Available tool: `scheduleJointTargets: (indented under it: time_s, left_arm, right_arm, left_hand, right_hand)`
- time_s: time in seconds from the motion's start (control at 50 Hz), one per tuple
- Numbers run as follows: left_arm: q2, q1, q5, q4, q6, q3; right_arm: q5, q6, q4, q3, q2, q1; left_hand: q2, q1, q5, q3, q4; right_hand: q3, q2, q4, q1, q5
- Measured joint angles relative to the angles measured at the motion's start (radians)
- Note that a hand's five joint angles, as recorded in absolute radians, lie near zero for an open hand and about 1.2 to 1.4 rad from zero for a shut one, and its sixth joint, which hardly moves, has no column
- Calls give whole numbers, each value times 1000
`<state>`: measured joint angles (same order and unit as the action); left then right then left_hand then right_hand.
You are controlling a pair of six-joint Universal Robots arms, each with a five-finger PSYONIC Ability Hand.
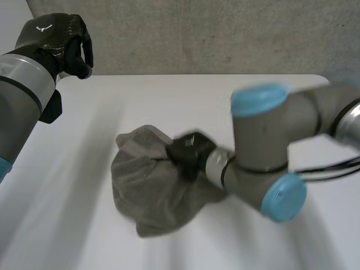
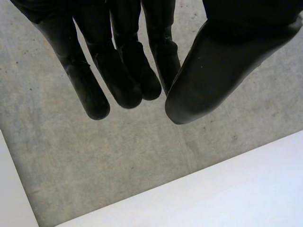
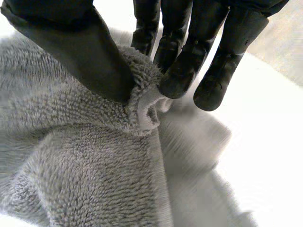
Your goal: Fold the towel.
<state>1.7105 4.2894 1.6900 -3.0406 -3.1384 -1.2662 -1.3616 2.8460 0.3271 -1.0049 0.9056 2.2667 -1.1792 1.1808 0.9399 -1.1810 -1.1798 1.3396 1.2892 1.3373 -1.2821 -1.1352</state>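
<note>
Fluffy grey towel point(image 1: 149, 194) bunched centrally on the white bench point(image 1: 62, 225), hem pinched by right robot hand point(image 1: 188, 153); left robot hand point(image 1: 56, 36), fingers point(image 2: 118, 80) slack, above the far left corner

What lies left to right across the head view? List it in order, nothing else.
From the left: left hand, raised and holding nothing → towel, bunched on the table → right hand, pinching the towel's edge → right arm.

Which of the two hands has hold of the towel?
The right hand: its thumb and fingers pinch a fold of the grey towel. The left hand hangs almost closed near the table's far edge, touching nothing.
</note>
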Motion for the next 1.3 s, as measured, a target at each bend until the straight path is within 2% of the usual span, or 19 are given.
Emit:
scheduleJointTargets:
  time_s: [0.08, 0.12, 0.24, 0.3, 0.36, 0.42, 0.52, 0.56, 0.6, 0.62, 0.66, 0.7, 0.9, 1.0, 1.12, 1.14, 1.18, 1.24, 1.3]
  left_arm:
    - [1, 2, 0, 1, 0, 2]
    - [1, 3, 1, 2, 0, 3]
    - [1, 4, 5, 2, 0, 4]
    - [1, 4, 6, 2, 0, 5]
    - [0, 4, 7, 2, 0, 6]
    - [0, 4, 7, 2, 0, 6]
    - [0, 3, 6, 2, 0, 4]
    - [0, 3, 5, 2, -1, 3]
    - [0, 3, 4, 2, -1, 2]
    - [0, 2, 4, 2, -2, 1]
    - [3, 0, 2, 2, -3, 0]
    - [5, -2, 1, 2, -4, 0]
    - [14, -17, -2, 3, -10, -3]
    - [14, -26, -2, 3, -12, -2]
    - [14, -30, 0, 3, -12, -2]
    - [14, -31, 1, 3, -12, -2]
    - [14, -32, 2, 3, -12, -3]
    - [15, -34, 3, 3, -9, -3]
    - [17, -34, 5, 3, -7, -3]
  right_arm:
    - [2, 45, 44, 172, 100, -21]
    - [4, 97, 60, 319, 170, -46]
    - [11, 231, 86, 594, 261, -107]
    - [18, 257, 119, 622, 265, -120]
    - [30, 224, 192, 558, 241, -124]
    - [34, 113, 275, 419, 194, -115]
    - [7, -162, 371, 135, 114, -75]
    - [-9, -219, 366, 68, 104, -66]
    - [-19, -238, 350, 32, 106, -61]
    - [-27, -240, 326, 8, 115, -59]
    - [-38, -217, 277, -19, 141, -59]
    - [-43, -176, 227, -34, 177, -68]
    - [-56, 125, -112, -215, 426, -162]
    - [-117, 183, -222, -298, 479, -185]
    - [-208, 189, -252, -310, 485, -192]
    - [-220, 187, -251, -307, 484, -192]
    - [-236, 184, -248, -301, 481, -193]
    - [-249, 179, -236, -290, 477, -198]
    - [-252, 177, -224, -282, 475, -206]
  left_hand:
    - [506, -509, -459, 501, 506]
    - [628, -646, -587, 628, 627]
    - [694, -708, -659, 686, 686]
    - [701, -713, -669, 693, 694]
    - [704, -715, -670, 693, 697]
    - [705, -718, -675, 697, 700]
    - [719, -735, -691, 716, 719]
    - [724, -740, -697, 721, 724]
    - [730, -747, -704, 728, 730]
    - [740, -756, -713, 740, 741]
    - [763, -777, -731, 759, 762]
    - [779, -793, -750, 777, 781]
    - [921, -913, -881, 924, 912]
    - [927, -914, -884, 927, 917]
    - [924, -914, -873, 925, 915]
    - [853, -848, -805, 855, 848]
    - [566, -566, -500, 571, 560]
    - [40, -51, 23, 51, 35]
    - [-150, 86, 164, -142, -151]
  right_hand:
    - [0, 0, 0, -6, 0]
    - [3, 1, 0, -11, 0]
    - [6, 5, 0, -18, 0]
    - [6, 5, 0, -18, 0]
    - [6, 5, 0, -18, 0]
    - [6, 5, 0, -18, 0]
    - [-54, -33, -57, 38, 48]
    - [-355, -339, -357, 322, 353]
    - [-556, -547, -557, 529, 566]
    - [-789, -786, -771, 763, 802]
    - [-1030, -1002, -1028, 978, 1050]
    - [-1087, -1038, -1081, 1025, 1079]
    - [-1097, -1038, -1084, 1046, 1079]
    - [-1097, -1038, -1084, 1049, 1079]
    - [-1097, -1038, -1084, 1049, 1079]
    - [-1097, -1038, -1084, 1049, 1079]
    - [-1097, -1038, -1084, 1049, 1079]
    - [-1097, -1038, -1084, 1049, 1079]
    - [-1097, -1038, -1084, 1050, 1079]
